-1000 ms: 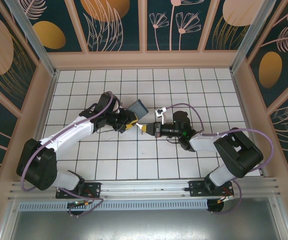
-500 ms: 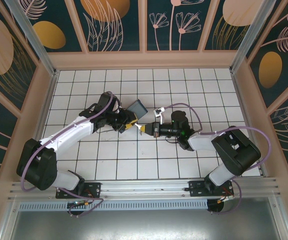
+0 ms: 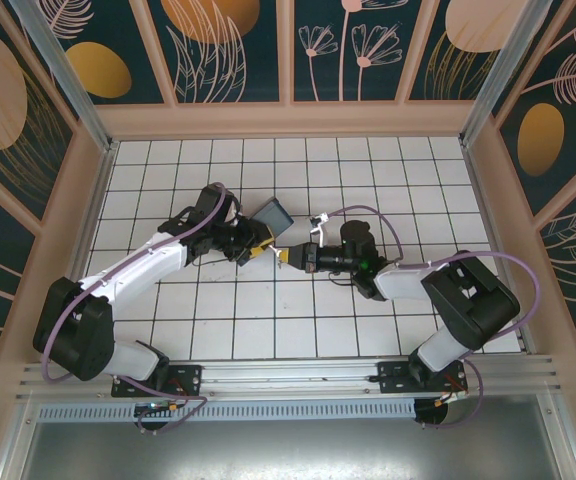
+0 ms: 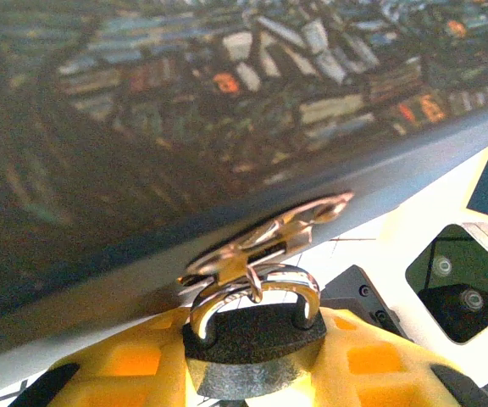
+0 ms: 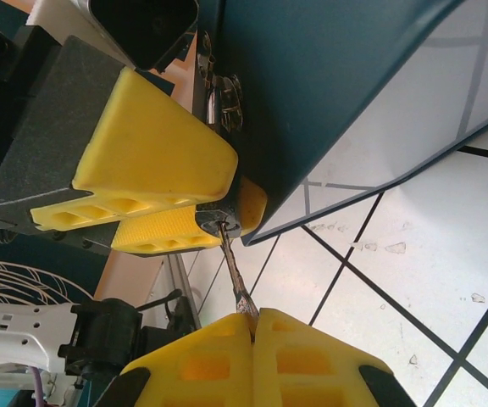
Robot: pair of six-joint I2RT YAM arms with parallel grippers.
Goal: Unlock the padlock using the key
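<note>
Two arms are seen meeting near the middle of the tiled table (image 3: 368, 170), and from the top camera the small parts between them are too tiny to be made out. At the left, the left gripper (image 3: 258, 248) is clamped on the padlock (image 4: 257, 343), whose dark body is pinched between the yellow fingers (image 4: 134, 360). The lower end of that body is just above the frame edge in the left wrist view. The silvery shackle (image 4: 252, 292) is passed through a metal hasp (image 4: 269, 242) on the edge of the blue painted box (image 3: 274, 214). The box is tilted off the table just beyond the fingertips, and its painted face is blurred at close range. Further right, the key (image 5: 232, 273) is shown in the right wrist view as a thin metal blade. It spans the gap between the two grippers, with its tip set against the padlock's underside. How far the tip has entered cannot be told. The key's head is hidden inside the right gripper (image 5: 252, 326), whose yellow fingers are pressed together on it. The padlock thus lies directly ahead of the right fingertips, joined to them by the blade alone.
</note>
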